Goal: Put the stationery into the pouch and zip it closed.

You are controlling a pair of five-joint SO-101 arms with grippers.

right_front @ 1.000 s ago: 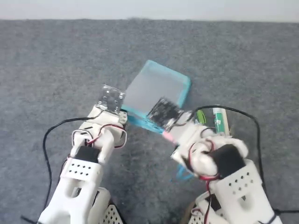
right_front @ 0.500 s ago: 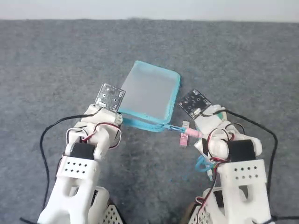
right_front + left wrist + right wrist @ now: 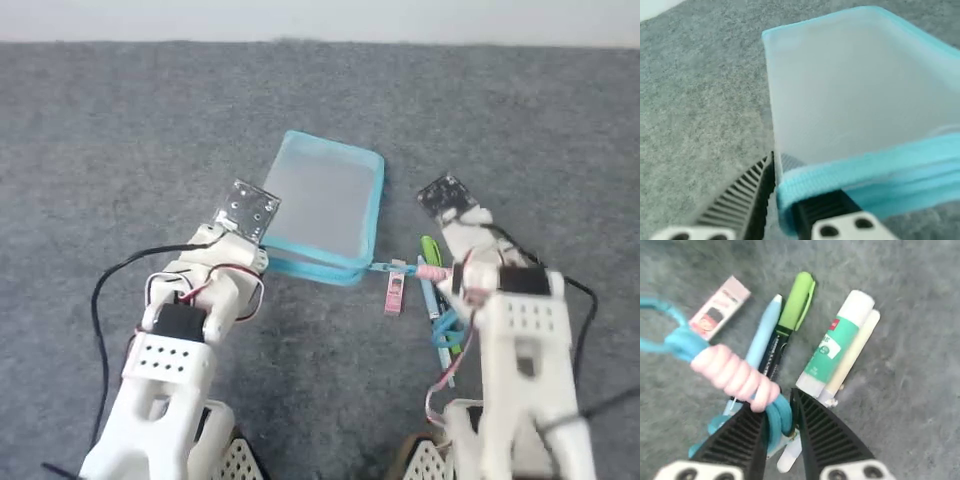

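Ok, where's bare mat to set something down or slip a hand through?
Bare mat lies beyond the pouch to the far edge, and outboard of the left arm and right arm. A narrower gap lies between them, bordered by the eraser. Crowded: around the right gripper, where zip pull, pens and glue stick bunch, and at the pouch corner in the left gripper.

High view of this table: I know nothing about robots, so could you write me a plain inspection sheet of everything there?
Surface: grey felt-like mat, lying flat.
Job's things: translucent pouch with blue trim; eraser, green pen, blue pen, glue stick and pale stick all lie outside it.
Clutter: nothing seen.
Jaws: left jaws shut on the pouch's near corner; right jaws shut on the blue zip cord.
Cables: black cable loops beside the left arm.
Surroundings: pale wall beyond the mat.
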